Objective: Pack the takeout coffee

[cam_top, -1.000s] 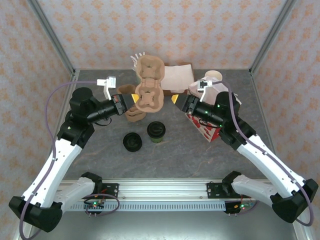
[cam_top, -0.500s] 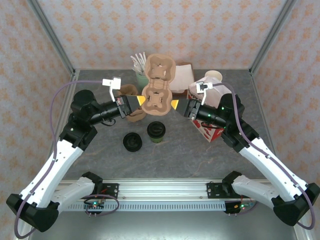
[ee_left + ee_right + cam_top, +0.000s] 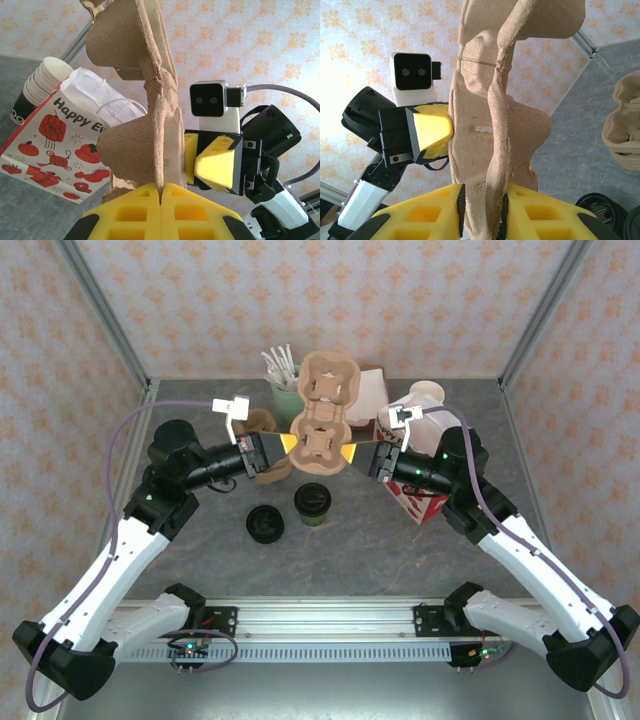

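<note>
Left claw (image 3: 290, 444) is clenched on one edge of a pulp cup carrier (image 3: 322, 420). The right claw (image 3: 348, 452) has its pads pressed on the opposite edge, so the carrier hangs on edge in the air between them. In the wrist views the pulp looks layered, but I can't tell whether it is one tray or two nested.

The takeout coffee (image 3: 313, 502) stands upright on the table (image 3: 350, 560) with its black lid on, at 6 o'clock from the carrier and almost under it. A loose black lid (image 3: 266, 524) lies at its 8 o'clock and the red-and-white gift bag (image 3: 418, 502) at its 3 o'clock.

To my eye the job in hand is readying the carrier. Both arms should move together so the soft rim isn't torn. It needs to be turned flat, wells up, and lowered onto bare table beside the cup, without clipping the lid.
</note>
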Tool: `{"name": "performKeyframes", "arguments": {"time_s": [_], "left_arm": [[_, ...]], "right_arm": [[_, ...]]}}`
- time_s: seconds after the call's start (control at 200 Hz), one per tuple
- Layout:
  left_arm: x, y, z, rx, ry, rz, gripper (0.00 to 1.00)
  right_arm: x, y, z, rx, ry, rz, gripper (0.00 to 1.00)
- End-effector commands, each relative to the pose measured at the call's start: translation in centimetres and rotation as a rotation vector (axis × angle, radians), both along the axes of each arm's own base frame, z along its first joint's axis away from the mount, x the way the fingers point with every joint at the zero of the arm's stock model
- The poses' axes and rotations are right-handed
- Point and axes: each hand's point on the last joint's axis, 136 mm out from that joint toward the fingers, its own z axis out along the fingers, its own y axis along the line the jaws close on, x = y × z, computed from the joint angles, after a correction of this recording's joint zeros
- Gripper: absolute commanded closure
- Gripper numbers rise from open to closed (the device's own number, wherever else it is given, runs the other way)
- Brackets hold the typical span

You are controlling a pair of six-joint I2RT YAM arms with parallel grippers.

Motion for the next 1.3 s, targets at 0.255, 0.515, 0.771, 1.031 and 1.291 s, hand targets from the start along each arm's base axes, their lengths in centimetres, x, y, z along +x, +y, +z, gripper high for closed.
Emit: {"name": "performKeyframes", "arguments": {"time_s": [0.255,0.515,0.771,1.031,1.291], "left_arm": [[-0.3,0.5,0.8,0.111,-0.085,0.042,0.57],[-2.3,1.7,2.2,0.518,-0.386,0.096,0.36],[-2.6,0.3,2.2,0.769,-0.607,-0.025,0.32],[-2.8,-1.8,-1.7,0.918,-0.67,-0.252,0.34],[-2.2,-2.9,-4.3,0.961,-0.674,-0.318,0.35]], "right_arm": [[-0.6,-0.9,1.5,-0.028,-0.062,-0.026,1.0],[-0.5,-2.0,-1.3,-0.25,0.026,-0.081,1.0],[-2.3,-0.8,-3.4,-0.415,0.133,0.016,1.0],[-4.2,-0.1,-3.9,-0.467,0.142,0.097,1.0],[-5.2,0.0,-4.5,-0.471,0.155,0.149,1.0]]}}
